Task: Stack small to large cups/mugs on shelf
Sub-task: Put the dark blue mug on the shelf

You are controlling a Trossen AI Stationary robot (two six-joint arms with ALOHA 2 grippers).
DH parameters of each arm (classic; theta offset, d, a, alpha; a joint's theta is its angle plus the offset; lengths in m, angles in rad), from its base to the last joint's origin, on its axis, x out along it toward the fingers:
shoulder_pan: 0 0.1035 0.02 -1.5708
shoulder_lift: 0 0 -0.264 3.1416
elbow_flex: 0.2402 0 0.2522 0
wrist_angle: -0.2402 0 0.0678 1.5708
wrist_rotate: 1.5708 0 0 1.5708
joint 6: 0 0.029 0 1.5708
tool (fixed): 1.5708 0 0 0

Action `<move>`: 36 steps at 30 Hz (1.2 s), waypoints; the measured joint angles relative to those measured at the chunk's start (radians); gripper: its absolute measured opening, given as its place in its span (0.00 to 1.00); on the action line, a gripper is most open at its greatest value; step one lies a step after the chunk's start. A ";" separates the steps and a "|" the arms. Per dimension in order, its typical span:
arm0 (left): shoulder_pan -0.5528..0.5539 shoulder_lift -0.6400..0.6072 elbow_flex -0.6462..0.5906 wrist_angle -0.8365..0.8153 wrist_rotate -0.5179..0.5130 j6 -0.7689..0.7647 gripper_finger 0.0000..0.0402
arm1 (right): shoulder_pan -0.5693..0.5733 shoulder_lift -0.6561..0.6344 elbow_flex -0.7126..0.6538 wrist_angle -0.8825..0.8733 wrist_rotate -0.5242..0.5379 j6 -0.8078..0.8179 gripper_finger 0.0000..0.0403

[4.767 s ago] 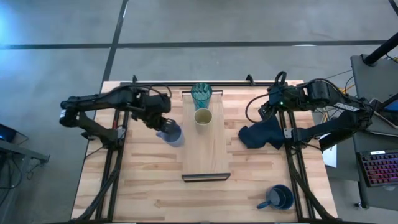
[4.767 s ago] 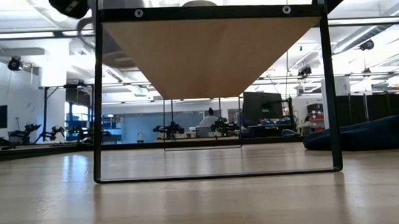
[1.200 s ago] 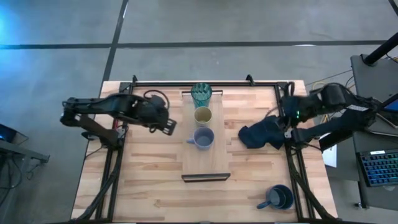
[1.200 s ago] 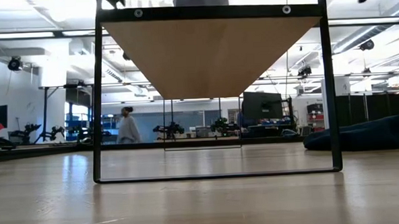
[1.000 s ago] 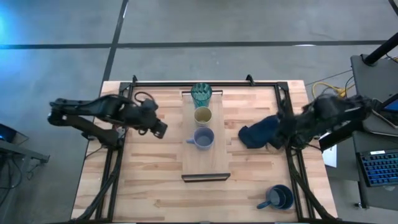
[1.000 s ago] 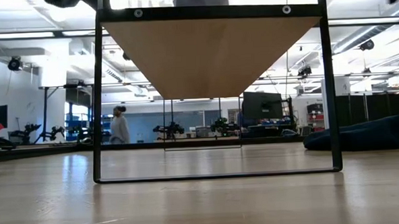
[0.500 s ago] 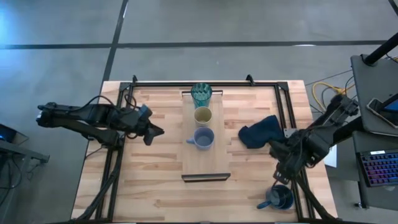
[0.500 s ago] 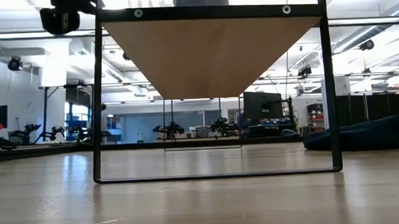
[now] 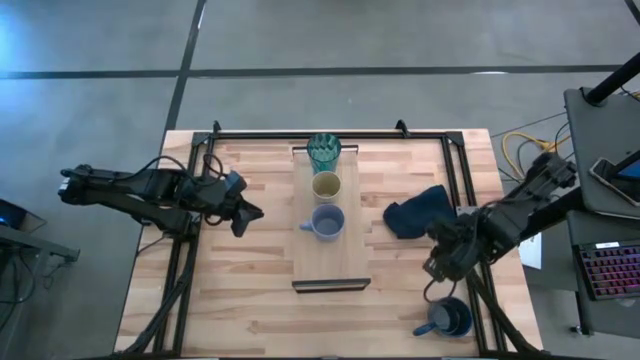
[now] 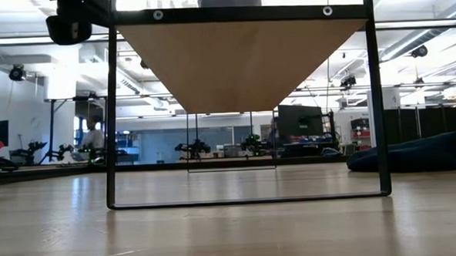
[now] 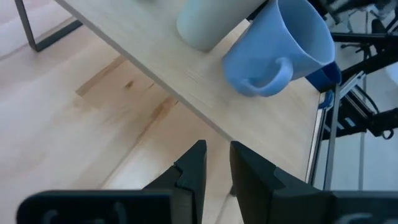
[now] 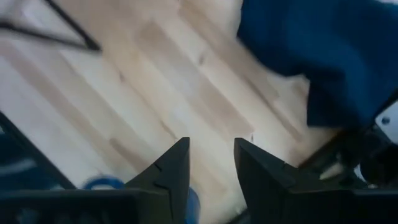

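The light-wood shelf (image 9: 331, 262) carries a row from far to near: the teal ribbed glass (image 9: 323, 152), the small tan cup (image 9: 326, 187) and the pale blue-grey mug (image 9: 327, 223), each standing on its base. The dark blue handled mug (image 9: 447, 318) stands on the tabletop at the near right. My left gripper (image 9: 243, 215) is left of the shelf, empty, its fingers a little apart (image 11: 216, 165). My right gripper (image 9: 440, 262) is open and empty (image 12: 211, 162) between the cloth and the dark blue mug. In the left wrist view the pale mug (image 11: 280, 50) stands ahead of the fingers.
A dark navy cloth (image 9: 418, 213) lies crumpled on the slatted tabletop right of the shelf; it also shows in the right wrist view (image 12: 317, 56). The shelf stands raised on a black frame (image 10: 111, 110). Black rails run along both table sides.
My left gripper has drawn back from the shelf toward the table's left edge, leaving the pale mug standing on the shelf. My right gripper has swung from beside the cloth toward the table's near edge, closer to the dark blue mug.
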 joint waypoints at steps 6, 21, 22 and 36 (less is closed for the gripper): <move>0.000 -0.007 0.000 0.002 0.029 -0.008 0.14 | -0.005 -0.044 0.009 0.004 0.105 0.097 0.27; 0.000 0.007 -0.001 0.193 0.185 -0.007 0.14 | -0.003 -0.045 0.008 0.040 0.098 0.082 0.24; 0.000 0.007 -0.001 0.214 0.184 -0.007 0.14 | -0.003 -0.045 0.008 0.040 0.098 0.055 0.24; 0.000 0.029 -0.001 0.396 0.139 0.020 0.14 | -0.003 -0.087 0.008 0.027 -0.063 -0.167 0.24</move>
